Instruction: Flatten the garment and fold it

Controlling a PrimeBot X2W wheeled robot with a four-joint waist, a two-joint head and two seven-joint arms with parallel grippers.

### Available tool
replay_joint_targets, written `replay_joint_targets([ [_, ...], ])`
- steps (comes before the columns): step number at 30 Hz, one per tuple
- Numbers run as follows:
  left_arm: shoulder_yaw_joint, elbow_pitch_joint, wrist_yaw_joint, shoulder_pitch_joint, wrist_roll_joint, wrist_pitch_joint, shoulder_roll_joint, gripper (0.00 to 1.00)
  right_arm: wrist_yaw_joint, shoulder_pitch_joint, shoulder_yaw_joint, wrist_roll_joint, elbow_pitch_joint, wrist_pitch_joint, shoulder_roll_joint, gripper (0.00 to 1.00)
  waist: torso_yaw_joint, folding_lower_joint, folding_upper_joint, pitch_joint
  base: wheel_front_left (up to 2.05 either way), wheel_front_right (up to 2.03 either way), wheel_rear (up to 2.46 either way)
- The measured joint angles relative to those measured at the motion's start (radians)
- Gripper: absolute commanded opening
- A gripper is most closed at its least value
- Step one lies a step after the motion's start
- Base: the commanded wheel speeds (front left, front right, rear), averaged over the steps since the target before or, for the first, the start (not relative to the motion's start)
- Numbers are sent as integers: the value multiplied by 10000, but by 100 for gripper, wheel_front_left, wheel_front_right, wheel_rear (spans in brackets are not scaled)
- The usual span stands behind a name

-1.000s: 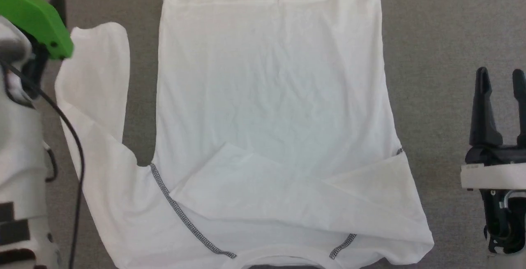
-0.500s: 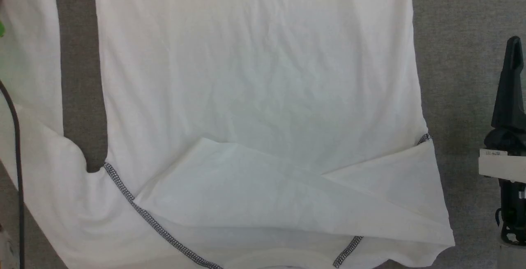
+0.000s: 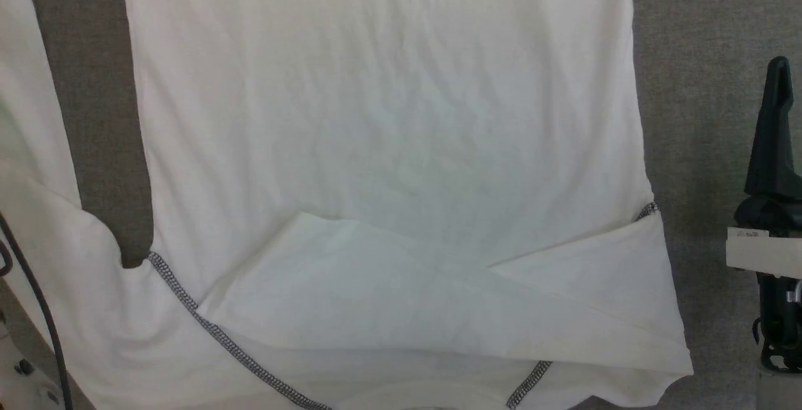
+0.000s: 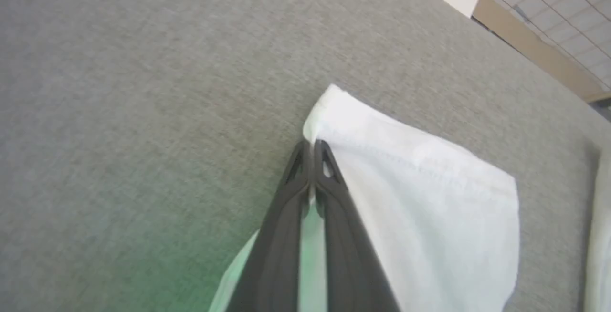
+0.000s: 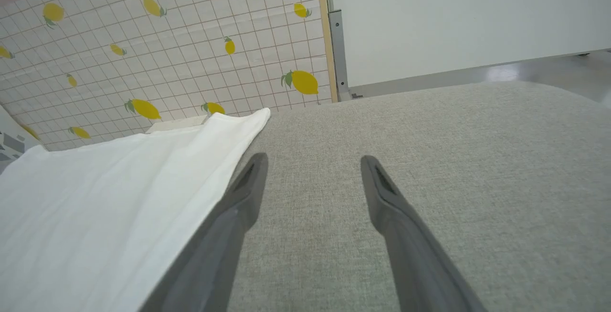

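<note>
A white long-sleeved shirt [image 3: 388,115] lies spread on a grey fabric-covered table [image 3: 708,52]. Its round collar [image 3: 426,394] sits at the near edge of the head view and its body runs away from the robot. 2 grey stitched raglan seams show near the collar, 1 slanting across the shoulder on the robot's left [image 3: 219,338] and 1 shorter piece on the right [image 3: 529,382]. The sleeve from the right shoulder is folded in [image 3: 388,291] and lies flat across the upper body of the shirt. Its edge slopes from the right side toward the left seam. The other sleeve [image 3: 31,147] bends away from the body on the robot's left, with a strip of bare table between them. A black cable [image 3: 41,310] crosses the lower left corner.

In the left wrist view the left gripper [image 4: 311,146] has its 2 fingers pressed together on the corner of that sleeve's cuff [image 4: 420,197], with white cloth pinched between them.

The right gripper [image 5: 313,159] hangs just beside the shirt's right edge with its fingers [image 3: 774,128] spread apart and nothing between them. Beyond it stand a lemon-print tiled wall [image 5: 143,54] and a white panel [image 5: 453,16].
</note>
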Motion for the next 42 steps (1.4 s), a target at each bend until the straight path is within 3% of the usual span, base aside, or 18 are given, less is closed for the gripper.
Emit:
replay_joint_targets([
  [4, 1218, 242, 105, 776, -278, -1473, 15, 0, 0, 3, 75, 0, 297, -44, 23, 100, 45, 0, 0, -499, 0, 0, 0],
  [11, 2249, 174, -451, 2391, -627, -2754, 157, 0, 0, 358, -71, -4, 616, -19, 119, 100, 224, -1, 0, -1670, 0, 0, 0],
  [18, 2270, -466, -1607, 3212, -905, -3862, -107, 0, 0, 785, -69, -23, 796, 104, 207, 100, 548, -2, 0, -2887, 0, 0, 0],
  [22, 1766, -1375, -2357, 3591, -1300, -4207, -779, 0, 0, 979, -8, -29, 897, 161, 259, 100, 713, -2, 0, -3582, 0, 0, 0],
  [28, -150, -2654, -3024, 4200, -1417, -4270, -2594, 0, 0, 1119, 77, 0, 1035, 159, 380, 100, 907, -3, 0, -4497, 0, 0, 0],
  [30, -957, -2872, -3139, 4301, -1967, -4211, -3141, 0, 0, 1217, 167, 0, 1053, 161, 422, 100, 954, -2, 0, -4769, 0, 0, 0],
  [35, -3726, -3041, -3020, 4663, -2366, -4194, -3296, 0, 0, 1299, 267, 0, 1101, 194, 451, 100, 955, -3, 0, -5188, 0, 0, 0],
  [38, -5770, -2510, -2638, 4645, -3014, -4537, -3325, 0, 0, 1296, 330, -2, 1175, 203, 458, 100, 801, -3, 0, -5240, 0, 0, 0],
  [42, -8107, -1507, -2552, 4393, -3442, -4711, -3348, 0, 0, 1297, 357, -2, 1275, 203, 460, 100, 521, -3, 0, -5205, 0, 0, 0],
])
